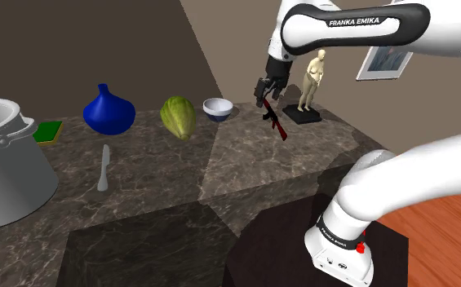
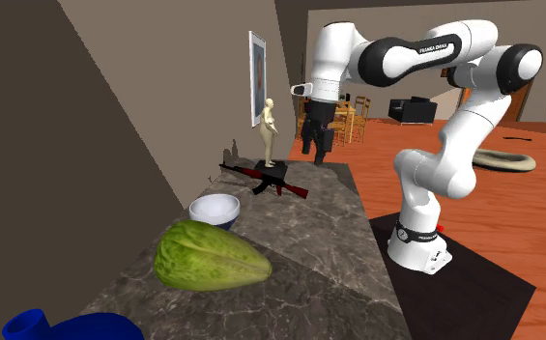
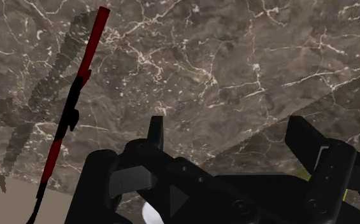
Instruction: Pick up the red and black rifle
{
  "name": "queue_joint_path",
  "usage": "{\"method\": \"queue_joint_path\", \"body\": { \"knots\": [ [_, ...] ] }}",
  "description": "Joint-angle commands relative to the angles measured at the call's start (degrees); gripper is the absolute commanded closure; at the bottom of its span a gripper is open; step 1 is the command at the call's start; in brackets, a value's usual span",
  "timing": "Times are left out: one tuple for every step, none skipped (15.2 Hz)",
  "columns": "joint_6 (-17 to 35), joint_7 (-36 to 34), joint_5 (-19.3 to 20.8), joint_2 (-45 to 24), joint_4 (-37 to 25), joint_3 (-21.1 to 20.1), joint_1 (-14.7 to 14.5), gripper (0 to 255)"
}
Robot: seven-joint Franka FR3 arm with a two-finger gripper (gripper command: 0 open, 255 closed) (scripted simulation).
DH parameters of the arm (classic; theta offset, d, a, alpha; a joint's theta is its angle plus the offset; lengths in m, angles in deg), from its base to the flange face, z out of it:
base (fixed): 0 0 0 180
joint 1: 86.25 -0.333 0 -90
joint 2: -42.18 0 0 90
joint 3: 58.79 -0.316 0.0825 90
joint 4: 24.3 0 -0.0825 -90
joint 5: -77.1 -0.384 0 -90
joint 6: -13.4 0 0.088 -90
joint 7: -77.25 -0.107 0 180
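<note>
I have the gripper hanging above the dark marble counter, its 2 fingers spread wide with nothing between them. The rifle, red with black parts, lies tilted on the counter near the tan figurine.

In the shoulder view the rifle seems to sit right under the fingertips. The second exterior view pulls them apart: the gripper is up in the air, and the rifle is on the stone below, toward that view's left. In the wrist view the rifle lies off to one side of the fingers, outside their gap, with its shadow on the marble.

The shoulder view gives me a grey bucket, a knife, a blue vase, a lettuce and a bowl along the counter. The second exterior view adds wooden chairs and an orange floor behind the arm.

I read "FRANKA EMIKA" in white on the arm's black link in both outside views. The framed picture carries nothing I can read.
</note>
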Motion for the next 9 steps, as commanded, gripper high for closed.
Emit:
{"method": "queue_joint_path", "body": {
  "knots": [
    [3.55,-0.49,0.52,-1.97,0.66,1.31,1.32,0],
    [5.22,-0.70,0.71,-3.23,0.68,1.98,1.93,0],
    [6.87,-0.91,0.87,-4.53,0.64,2.65,2.53,0],
    [8.51,-1.10,1.00,-5.85,0.55,3.33,3.12,0],
    [10.13,-1.29,1.09,-7.21,0.41,4.01,3.68,0],
    [11.72,-1.46,1.15,-8.60,0.23,4.70,4.23,0],
    [13.29,-1.62,1.16,-10.01,0.00,5.39,4.76,0],
    [14.83,-1.75,1.13,-11.44,-0.28,6.10,5.26,0],
    [16.35,-1.87,1.04,-12.90,-0.61,6.80,5.74,0]
  ]
}}
